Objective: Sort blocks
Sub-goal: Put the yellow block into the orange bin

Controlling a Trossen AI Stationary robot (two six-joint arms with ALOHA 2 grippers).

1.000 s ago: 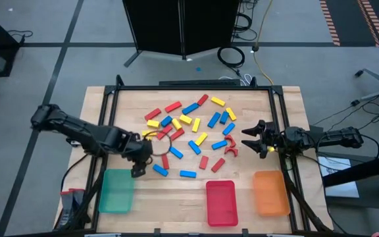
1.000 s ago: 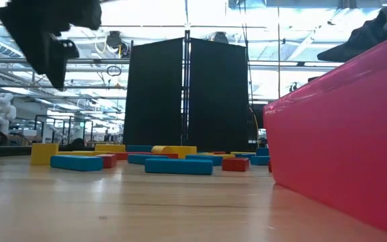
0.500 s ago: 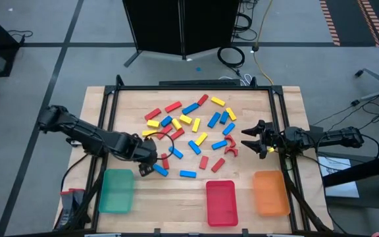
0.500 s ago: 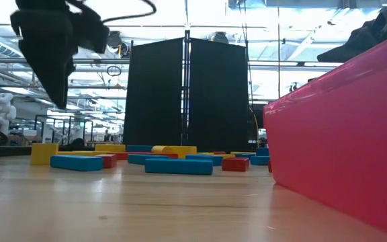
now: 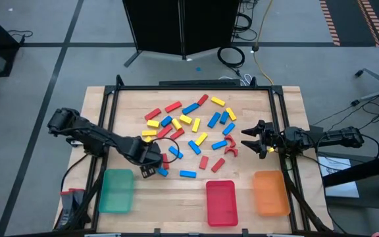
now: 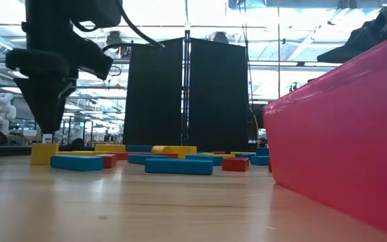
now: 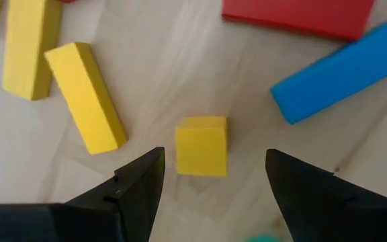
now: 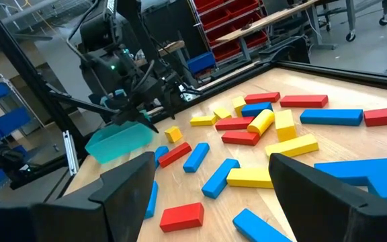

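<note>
Red, blue and yellow blocks (image 5: 193,131) lie scattered flat on the middle of the wooden table. My left gripper (image 5: 149,170) points straight down, open, over a small yellow cube (image 7: 201,145) at the pile's near left edge. Its fingers stand on either side of the cube with gaps, touching nothing. In the low view the left gripper (image 6: 47,131) hangs just above that cube (image 6: 44,153). My right gripper (image 5: 247,137) waits level and open at the table's right side, with nothing between its fingers (image 8: 210,202).
Along the near edge stand a green tray (image 5: 116,190), a red tray (image 5: 220,201) and an orange tray (image 5: 270,193). A long yellow bar (image 7: 86,97), a blue bar (image 7: 341,67) and a red bar (image 7: 294,15) lie close around the cube.
My left gripper has come down and gone a little toward the table's right, rolling somewhat as it sank, and now stands just over the yellow cube. Its fingers have stayed open. No block has moved.
</note>
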